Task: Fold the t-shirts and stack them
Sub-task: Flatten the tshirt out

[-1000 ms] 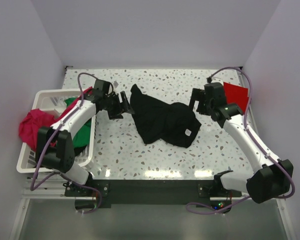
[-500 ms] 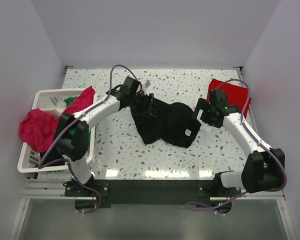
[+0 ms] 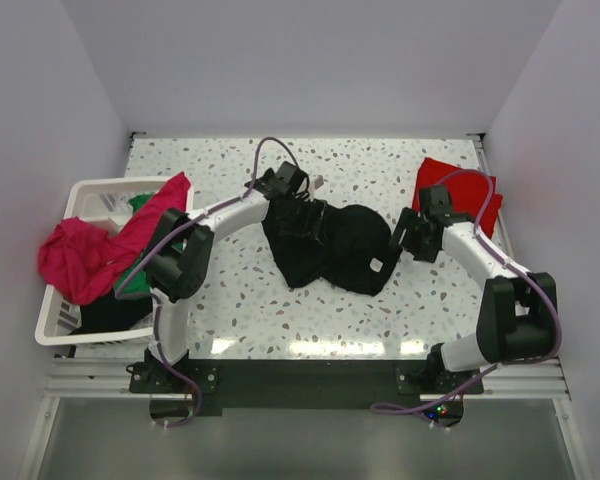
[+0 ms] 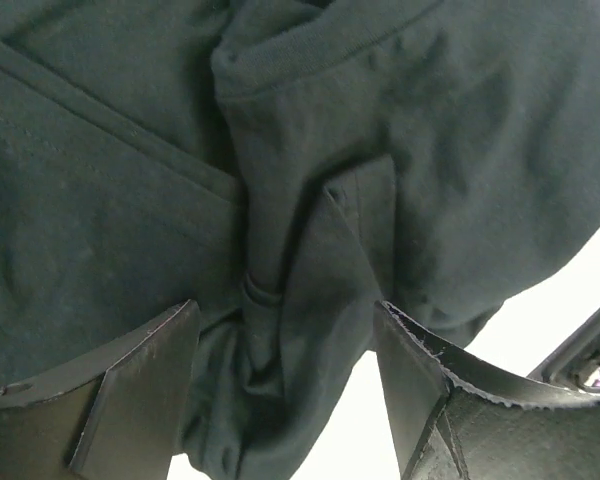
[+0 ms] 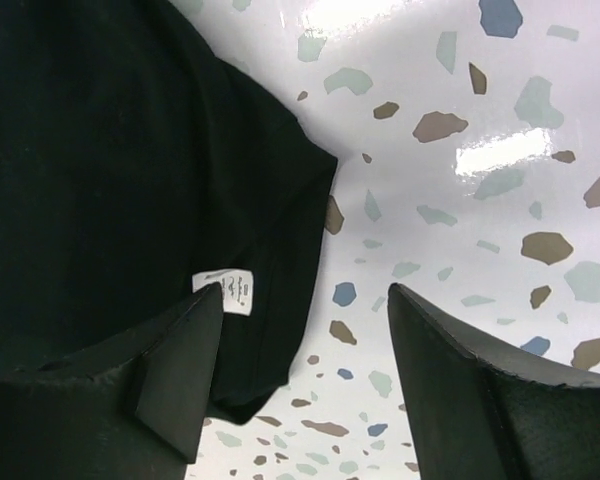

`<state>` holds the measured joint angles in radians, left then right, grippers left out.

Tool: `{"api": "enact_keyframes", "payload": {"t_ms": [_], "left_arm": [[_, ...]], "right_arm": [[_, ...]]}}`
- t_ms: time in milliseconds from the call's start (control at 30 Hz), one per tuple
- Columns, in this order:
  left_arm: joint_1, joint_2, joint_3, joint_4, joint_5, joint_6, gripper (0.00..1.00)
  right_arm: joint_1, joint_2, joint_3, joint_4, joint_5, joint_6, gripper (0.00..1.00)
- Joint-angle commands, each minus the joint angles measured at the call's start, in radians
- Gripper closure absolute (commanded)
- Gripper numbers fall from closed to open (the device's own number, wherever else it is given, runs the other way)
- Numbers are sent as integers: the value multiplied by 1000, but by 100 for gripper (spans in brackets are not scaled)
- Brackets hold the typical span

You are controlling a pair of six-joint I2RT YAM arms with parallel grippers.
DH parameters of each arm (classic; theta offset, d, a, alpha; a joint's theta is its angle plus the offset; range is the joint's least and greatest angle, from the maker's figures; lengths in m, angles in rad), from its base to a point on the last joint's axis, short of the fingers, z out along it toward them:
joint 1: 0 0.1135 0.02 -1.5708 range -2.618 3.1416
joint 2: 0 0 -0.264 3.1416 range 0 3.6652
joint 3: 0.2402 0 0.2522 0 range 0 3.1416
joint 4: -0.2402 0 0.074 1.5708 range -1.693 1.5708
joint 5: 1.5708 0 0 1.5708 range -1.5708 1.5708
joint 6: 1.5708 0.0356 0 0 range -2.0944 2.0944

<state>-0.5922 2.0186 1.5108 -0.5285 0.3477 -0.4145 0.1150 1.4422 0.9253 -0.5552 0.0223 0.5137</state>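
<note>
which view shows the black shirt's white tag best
Right wrist: the tag sits large and close at the edge of the shirt. Top external shows only a tiny speck; left wrist, just dark folds.

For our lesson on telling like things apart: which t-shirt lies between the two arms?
The black t-shirt, crumpled in the middle. The red t-shirt lies at the far right; the magenta-pink t-shirt and green t-shirt are at the basket, far left.

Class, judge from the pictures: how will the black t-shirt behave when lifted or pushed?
Probably floppy: the black t-shirt lies in soft creases, so a lifted corner should sag. Likely light, being thin at its hem. Pushed across the glossy table, it may bunch up.
</note>
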Motion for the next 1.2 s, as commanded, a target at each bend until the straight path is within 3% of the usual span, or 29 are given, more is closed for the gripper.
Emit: {"api": "enact_keyframes", "payload": {"t_ms": [0,367,467,667,700,733,833,900,933,967,1067,1167], "left_arm": [[-8,19,43,15,-13,34,26],[-9,38,-15,116,106,-24,26],[-9,43,-30,150,135,-38,30],[-8,60,-40,165,157,-50,55],[-8,49,-43,166,152,-50,66],[-8,49,-46,167,146,-52,66],[2,22,-66,177,129,-61,75],[15,-10,-86,200,128,-82,86],[22,-38,-112,218,122,-98,96],[26,-55,-126,229,122,-98,100],[63,-134,-178,263,99,-135,100],[121,-248,-234,300,82,-193,100]], "right_arm": [[-6,38,-2,57,-19,-14,30],[-6,145,29,135,-44,-35,34],[-6,168,30,161,-58,-43,38],[-8,214,46,192,-70,-67,45],[-8,219,43,204,-68,-75,46],[-6,219,43,210,-70,-79,46],[-8,245,56,218,-79,-93,53],[-8,268,70,219,-104,-101,66],[-8,276,81,218,-110,-101,82],[-8,276,87,213,-111,-103,87],[-8,268,128,187,-110,-106,99],[-11,221,197,108,-99,-110,100]]}}
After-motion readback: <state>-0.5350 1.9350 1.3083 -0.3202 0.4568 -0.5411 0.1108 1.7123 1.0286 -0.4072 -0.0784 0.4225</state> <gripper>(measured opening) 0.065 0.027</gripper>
